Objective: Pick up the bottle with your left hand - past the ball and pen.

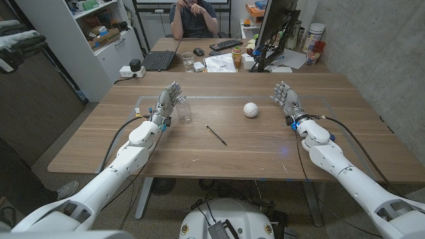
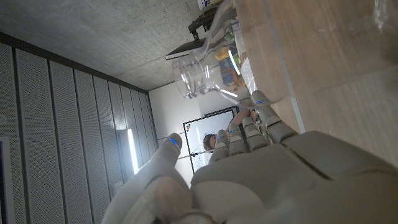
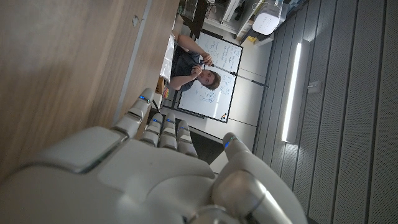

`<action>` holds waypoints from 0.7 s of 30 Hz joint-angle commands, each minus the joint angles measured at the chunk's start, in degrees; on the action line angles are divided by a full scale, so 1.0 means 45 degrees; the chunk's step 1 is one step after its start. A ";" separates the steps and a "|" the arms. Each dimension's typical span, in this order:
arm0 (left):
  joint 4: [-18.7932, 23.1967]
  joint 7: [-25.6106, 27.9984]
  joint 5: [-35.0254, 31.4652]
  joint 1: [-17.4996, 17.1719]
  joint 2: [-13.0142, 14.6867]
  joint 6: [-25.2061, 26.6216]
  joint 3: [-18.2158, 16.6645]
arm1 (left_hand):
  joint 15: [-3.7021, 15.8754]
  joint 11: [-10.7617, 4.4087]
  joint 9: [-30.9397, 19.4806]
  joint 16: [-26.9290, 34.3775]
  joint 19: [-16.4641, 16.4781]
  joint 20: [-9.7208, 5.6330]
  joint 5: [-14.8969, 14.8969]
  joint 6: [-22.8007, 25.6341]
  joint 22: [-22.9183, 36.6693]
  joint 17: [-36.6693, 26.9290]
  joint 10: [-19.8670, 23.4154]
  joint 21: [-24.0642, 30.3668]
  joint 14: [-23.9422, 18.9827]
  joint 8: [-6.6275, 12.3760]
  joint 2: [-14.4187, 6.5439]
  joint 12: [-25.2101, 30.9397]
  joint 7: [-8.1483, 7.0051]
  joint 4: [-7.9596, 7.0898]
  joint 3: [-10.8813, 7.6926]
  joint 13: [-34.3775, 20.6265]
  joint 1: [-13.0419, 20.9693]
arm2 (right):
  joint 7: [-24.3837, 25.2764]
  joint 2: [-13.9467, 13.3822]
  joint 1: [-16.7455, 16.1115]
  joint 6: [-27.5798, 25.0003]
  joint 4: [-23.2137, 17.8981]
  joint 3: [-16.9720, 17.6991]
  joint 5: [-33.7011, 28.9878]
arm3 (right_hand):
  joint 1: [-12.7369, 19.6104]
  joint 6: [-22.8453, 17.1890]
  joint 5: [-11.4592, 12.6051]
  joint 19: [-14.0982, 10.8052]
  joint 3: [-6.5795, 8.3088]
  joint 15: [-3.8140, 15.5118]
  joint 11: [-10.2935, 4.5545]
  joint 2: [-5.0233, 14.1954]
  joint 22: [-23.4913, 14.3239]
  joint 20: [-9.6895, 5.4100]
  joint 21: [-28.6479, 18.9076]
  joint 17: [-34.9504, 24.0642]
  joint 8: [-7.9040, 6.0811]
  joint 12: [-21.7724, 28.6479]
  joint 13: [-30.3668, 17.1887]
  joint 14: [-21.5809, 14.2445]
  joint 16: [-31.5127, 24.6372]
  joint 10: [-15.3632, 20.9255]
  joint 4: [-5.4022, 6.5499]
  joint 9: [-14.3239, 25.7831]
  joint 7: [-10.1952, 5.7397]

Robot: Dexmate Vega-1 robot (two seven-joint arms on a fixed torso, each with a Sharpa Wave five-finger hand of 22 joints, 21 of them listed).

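A clear plastic bottle (image 1: 184,110) stands upright on the wooden table (image 1: 226,149), left of centre. My left hand (image 1: 167,102) is right beside it on its left, fingers spread and reaching up, holding nothing. In the left wrist view the bottle (image 2: 200,73) shows just beyond my left hand (image 2: 249,168), with a gap between them. A white ball (image 1: 250,109) lies right of centre. A dark pen (image 1: 216,135) lies nearer the front, between bottle and ball. My right hand (image 1: 285,97) stands open at the right, apart from the ball; the right wrist view shows it (image 3: 161,174) over bare table.
A second table behind carries a laptop (image 1: 159,60), a glass (image 1: 188,62), a keyboard (image 1: 226,45), papers and a monitor (image 1: 272,30). A person (image 1: 192,16) sits behind it. Shelves (image 1: 99,33) stand at the back left. A concrete wall runs along the right.
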State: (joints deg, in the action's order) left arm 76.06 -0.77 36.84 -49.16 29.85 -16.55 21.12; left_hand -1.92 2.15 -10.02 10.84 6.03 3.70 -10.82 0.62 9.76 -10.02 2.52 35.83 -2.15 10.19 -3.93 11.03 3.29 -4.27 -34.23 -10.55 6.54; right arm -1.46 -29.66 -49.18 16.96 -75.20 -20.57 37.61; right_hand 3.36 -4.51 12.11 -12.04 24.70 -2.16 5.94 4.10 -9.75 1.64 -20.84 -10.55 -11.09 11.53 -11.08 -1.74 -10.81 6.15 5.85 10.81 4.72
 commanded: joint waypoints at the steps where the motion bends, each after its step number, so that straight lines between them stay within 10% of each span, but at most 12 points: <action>1: 0.0183 0.0019 -0.0240 -0.0085 0.0124 -0.0129 0.0030 | -0.0029 0.0055 -0.0017 0.0072 0.0101 -0.0053 -0.0082 -0.0013 0.0035 -0.0038 -0.0014 0.0016 -0.0026 0.0051 0.0142 0.0054 0.0039 0.0065 -0.0029 -0.0052 0.0158 | 0.0069 -0.0098 -0.0199 0.0058 -0.0204 0.0127 0.0091 | 0.0136 -0.0009 0.0075 -0.0086 0.0082 -0.0061 0.0067 -0.0070 -0.0026 -0.0006 -0.0037 -0.0046 -0.0043 0.0045 -0.0058 -0.0001 -0.0081 0.0030 0.0020 0.0032 0.0056; 21: 0.0343 0.0400 -0.2082 0.0214 0.0785 -0.0182 0.0658 | -0.0082 -0.0048 -0.0020 -0.0009 0.0108 -0.0093 -0.0399 -0.0772 0.0032 -0.0011 -0.0397 -0.0675 0.0256 -0.0019 0.2363 -0.0043 -0.0290 0.1403 0.0877 -0.0054 0.0877 | -0.0034 -0.0045 -0.0235 0.0262 0.0016 0.0214 0.0190 | 0.0070 -0.0025 0.0065 -0.0116 0.0025 -0.0037 0.0054 -0.0108 -0.0028 -0.0001 0.0037 -0.0062 -0.0047 0.0044 -0.0059 -0.0013 -0.0091 0.0048 0.0043 0.0032 0.0054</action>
State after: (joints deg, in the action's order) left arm 77.85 0.45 31.67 -48.98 32.14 -16.46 22.65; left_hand -1.89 1.73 -10.02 10.84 6.55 3.18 -12.09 -1.87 9.75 -9.86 1.21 33.16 -1.58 10.19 5.63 11.03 2.04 1.18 -30.32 -10.54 9.88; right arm -1.22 -29.97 -50.19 17.78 -75.78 -19.78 38.23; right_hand 3.35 -4.50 12.11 -12.03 24.69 -2.15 5.93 4.10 -9.74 1.64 -20.84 -10.54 -11.09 11.53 -11.07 -1.74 -10.81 6.15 5.85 10.80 4.72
